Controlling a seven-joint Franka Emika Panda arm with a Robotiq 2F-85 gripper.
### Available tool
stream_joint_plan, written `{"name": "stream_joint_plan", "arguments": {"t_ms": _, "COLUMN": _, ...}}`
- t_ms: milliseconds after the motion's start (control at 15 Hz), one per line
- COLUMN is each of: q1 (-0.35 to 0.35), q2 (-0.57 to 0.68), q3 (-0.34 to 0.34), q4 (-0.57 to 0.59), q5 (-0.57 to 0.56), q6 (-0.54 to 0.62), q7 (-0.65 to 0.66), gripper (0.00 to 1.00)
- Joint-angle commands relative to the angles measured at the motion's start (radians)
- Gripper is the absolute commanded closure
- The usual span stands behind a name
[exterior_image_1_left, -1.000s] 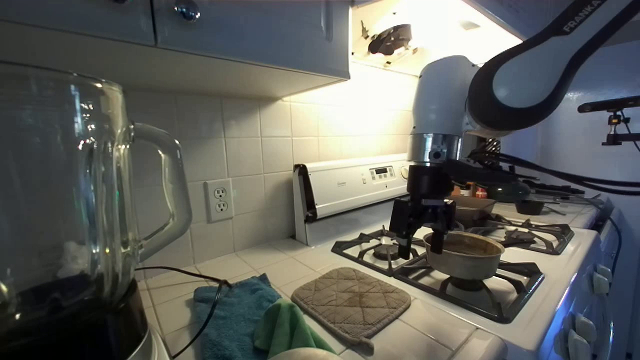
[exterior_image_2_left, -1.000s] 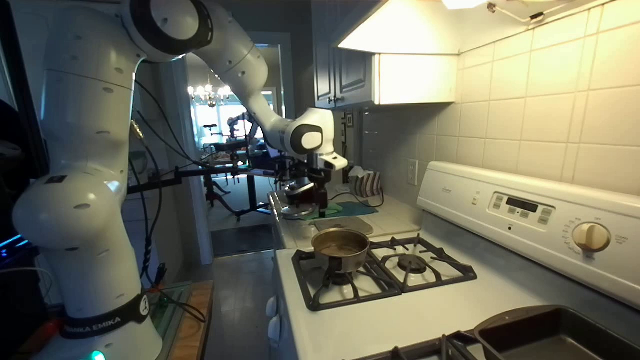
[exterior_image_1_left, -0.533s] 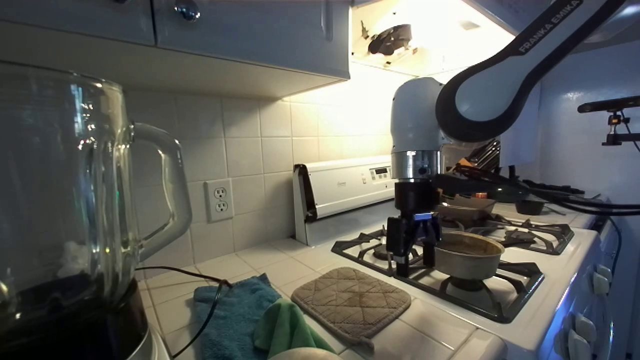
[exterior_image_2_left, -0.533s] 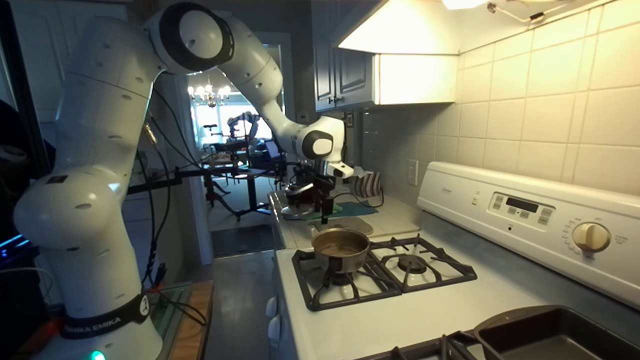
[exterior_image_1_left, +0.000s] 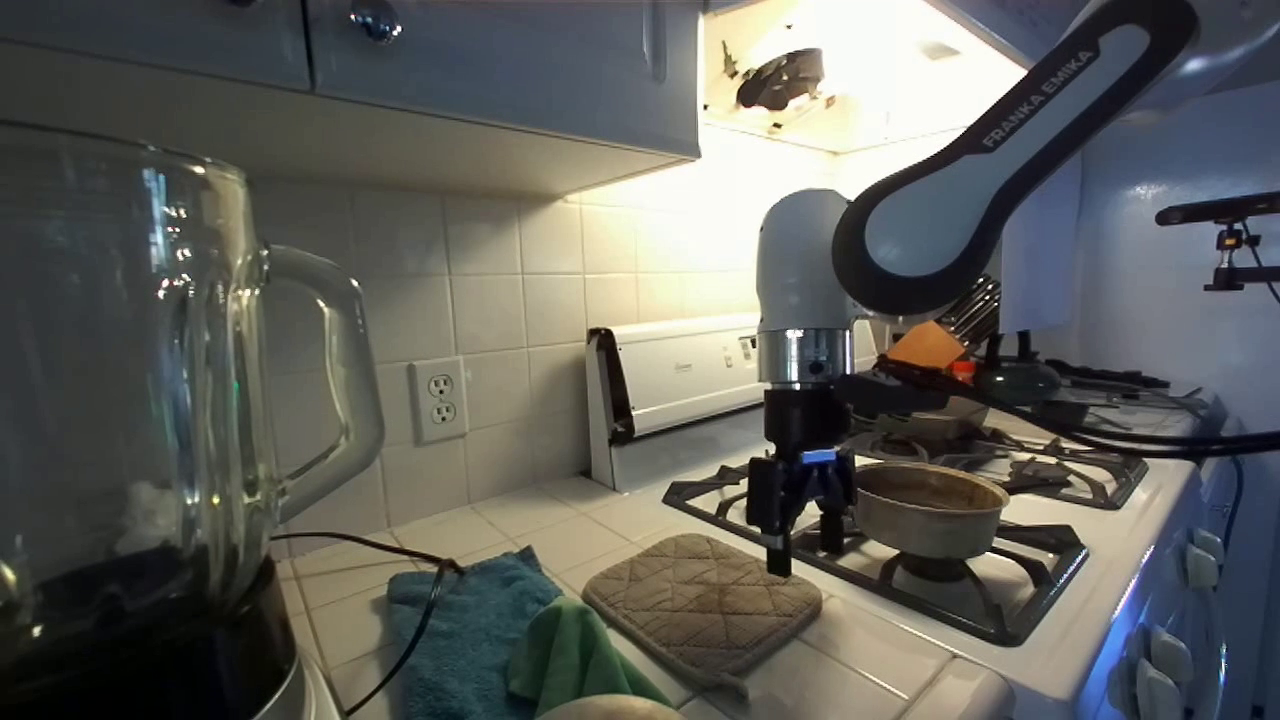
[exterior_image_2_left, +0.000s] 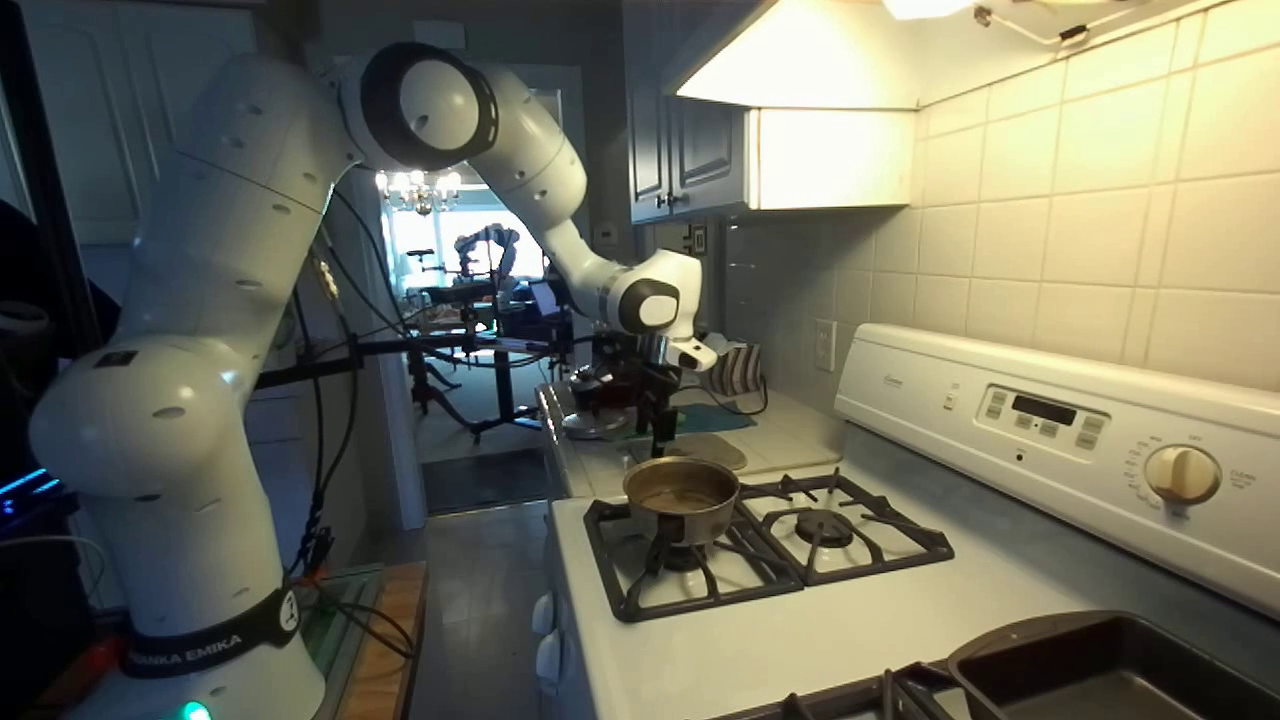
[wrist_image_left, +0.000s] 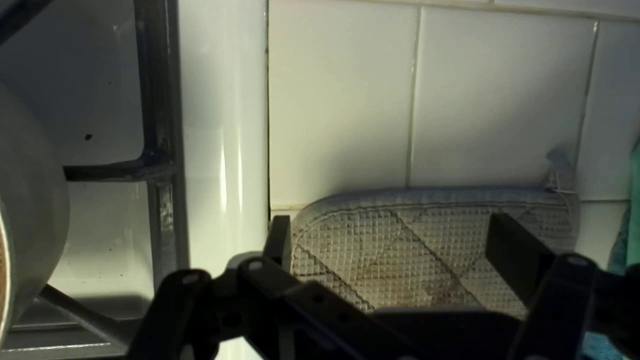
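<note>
You seem to be at an approach step, gripper spread wide and empty over the quilted potholder below it, the pot beside it, so a grasp here would call for lowering squarely before closing

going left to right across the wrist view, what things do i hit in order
Round grey metal pot, black metal grate bar, glossy white stove edge, flat grey-brown quilted potholder, light green cloth at the right border.
</note>
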Motion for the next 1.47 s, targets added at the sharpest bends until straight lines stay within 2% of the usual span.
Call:
{"name": "stream_joint_plan", "arguments": {"t_ms": 0, "q1": 0.012, "q2": 0.034, "q3": -0.02, "q4": 0.034, "q5": 0.036, "q6": 0.042, "q7": -0.053, "gripper": 0.0}}
{"name": "stream_joint_plan", "arguments": {"t_ms": 267, "q1": 0.007, "q2": 0.05, "q3": -0.016, "q4": 0.036, "q5": 0.049, "q6": 0.073, "q7": -0.088, "gripper": 0.0}}
{"name": "stream_joint_plan", "arguments": {"t_ms": 600, "q1": 0.029, "q2": 0.062, "q3": -0.043, "q4": 0.032, "q5": 0.009, "q6": 0.089, "q7": -0.078, "gripper": 0.0}}
{"name": "stream_joint_plan", "arguments": {"t_ms": 933, "q1": 0.006, "q2": 0.075, "q3": -0.028, "q4": 0.035, "q5": 0.059, "q6": 0.095, "q7": -0.11, "gripper": 0.0}}
{"name": "stream_joint_plan", "arguments": {"t_ms": 1400, "q1": 0.012, "q2": 0.086, "q3": -0.036, "q4": 0.037, "q5": 0.057, "q6": 0.098, "q7": -0.113, "gripper": 0.0}}
